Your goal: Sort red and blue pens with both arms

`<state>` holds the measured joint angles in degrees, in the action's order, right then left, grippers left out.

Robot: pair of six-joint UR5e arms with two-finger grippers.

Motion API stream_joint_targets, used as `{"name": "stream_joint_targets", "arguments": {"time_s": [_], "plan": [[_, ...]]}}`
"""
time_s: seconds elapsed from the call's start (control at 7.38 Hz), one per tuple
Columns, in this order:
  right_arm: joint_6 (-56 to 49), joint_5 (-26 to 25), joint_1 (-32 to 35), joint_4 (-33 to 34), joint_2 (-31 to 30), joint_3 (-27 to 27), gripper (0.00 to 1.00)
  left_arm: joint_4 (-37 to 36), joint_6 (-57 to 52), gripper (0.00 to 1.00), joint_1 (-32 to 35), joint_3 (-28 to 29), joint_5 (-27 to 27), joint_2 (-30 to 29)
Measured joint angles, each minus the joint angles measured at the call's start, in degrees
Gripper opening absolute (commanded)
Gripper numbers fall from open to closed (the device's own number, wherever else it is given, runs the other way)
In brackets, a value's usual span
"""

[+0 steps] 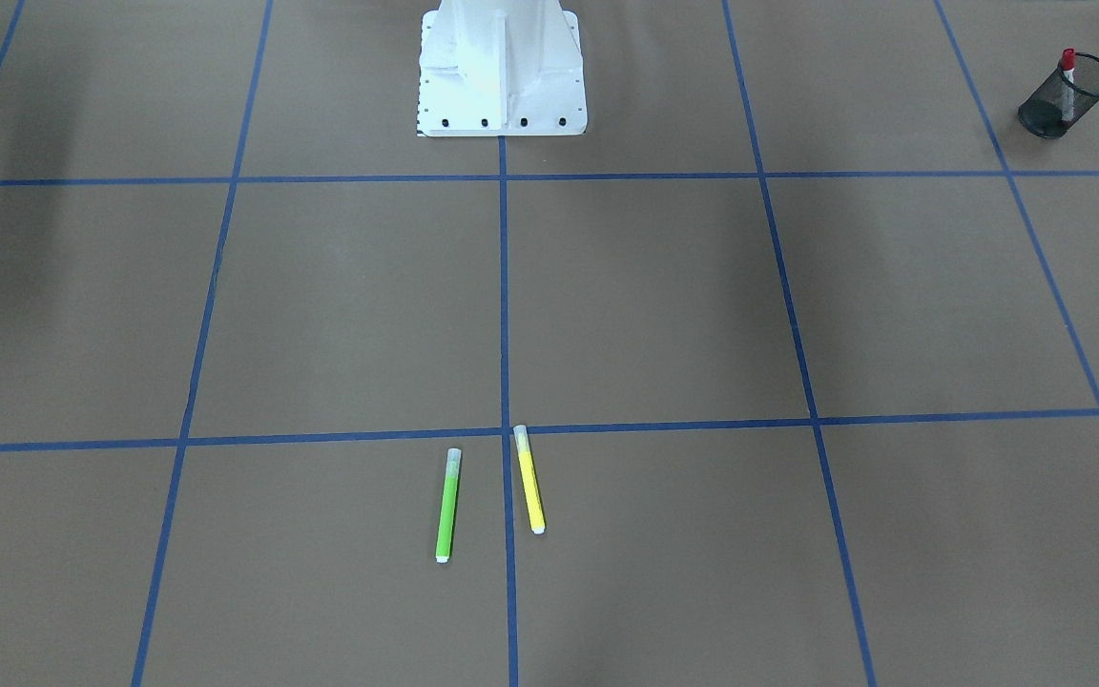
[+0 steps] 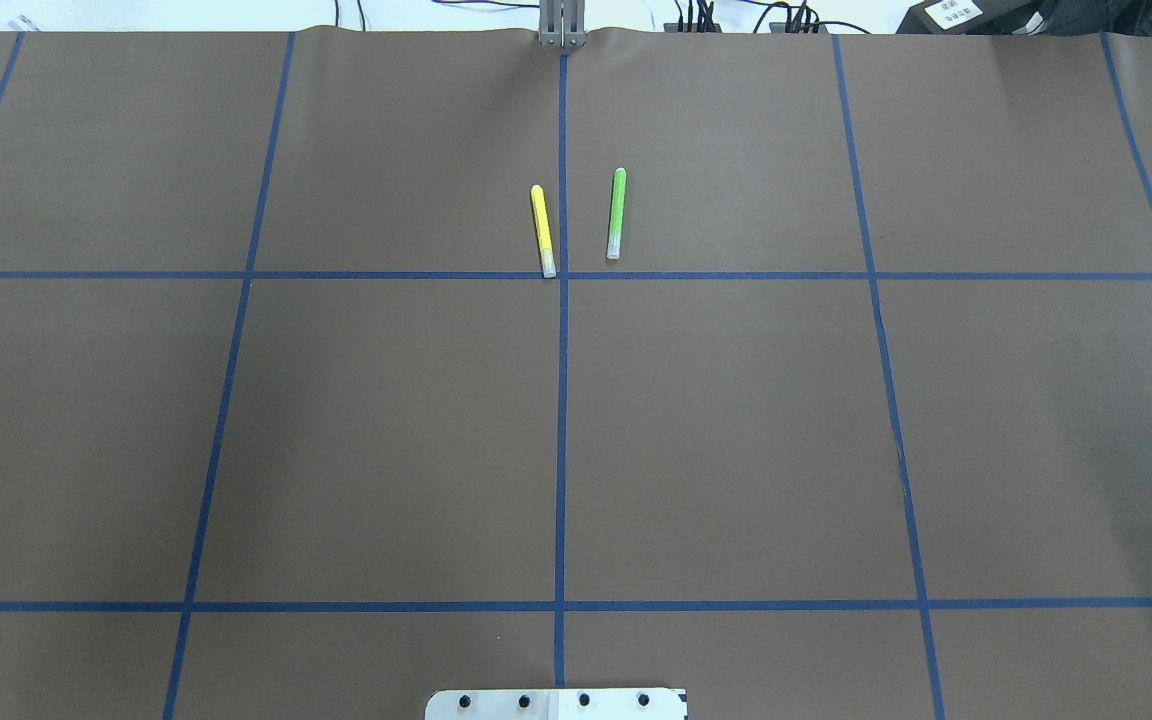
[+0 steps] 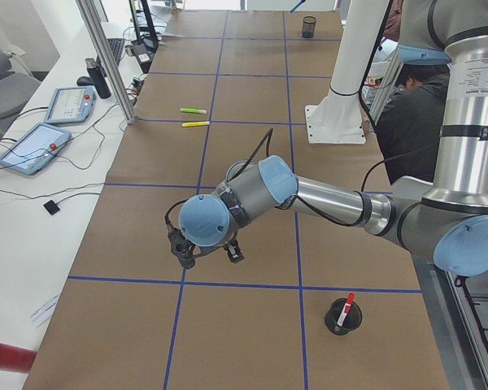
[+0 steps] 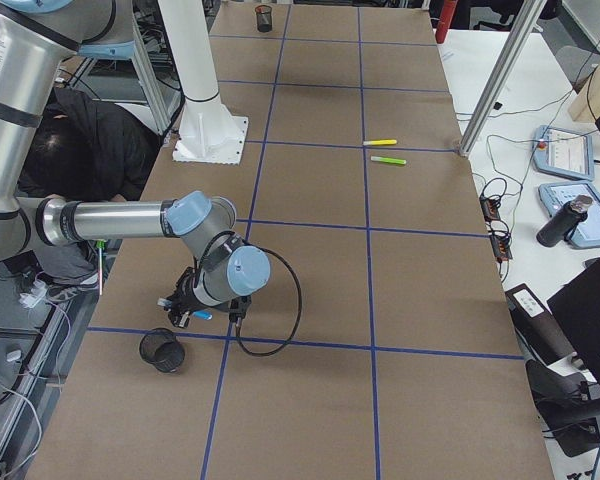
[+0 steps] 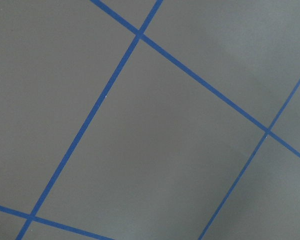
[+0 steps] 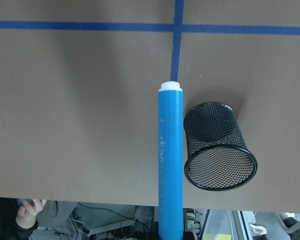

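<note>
The red pen (image 1: 1067,78) stands in a black mesh cup (image 1: 1074,107) on the robot's left side; the exterior left view shows the same red pen (image 3: 346,306) in that cup (image 3: 342,318). My left gripper (image 3: 205,253) hangs high over the paper, well away from the cup; I cannot tell whether it is open or shut. The blue pen (image 6: 170,160) is held in my right gripper (image 4: 195,308), well above the table. An empty black mesh cup (image 6: 220,150) sits close beside the blue pen (image 4: 202,315).
A green marker (image 2: 616,213) and a yellow marker (image 2: 542,230) lie side by side at the table's far middle. The white robot pedestal (image 1: 500,67) stands at the robot's edge. A person (image 3: 411,106) sits behind it. Metal posts (image 4: 510,60) and tablets flank the far edge.
</note>
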<state>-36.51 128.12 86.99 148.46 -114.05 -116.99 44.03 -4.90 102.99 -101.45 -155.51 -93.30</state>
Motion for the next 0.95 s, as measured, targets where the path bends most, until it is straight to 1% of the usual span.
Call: {"name": "stream_joint_targets", "arguments": {"time_s": [0.54,0.95], "plan": [[-6.71,-3.64,4.19,4.18,-0.1,5.37,0.0,0.9,-0.01,1.0,-0.05,-0.5,-0.06,-0.25],[-6.91,-3.39,4.57,9.23,0.76,8.1,0.0,0.63,0.08,1.0,-0.01,-2.45,-0.06,-0.23]]}}
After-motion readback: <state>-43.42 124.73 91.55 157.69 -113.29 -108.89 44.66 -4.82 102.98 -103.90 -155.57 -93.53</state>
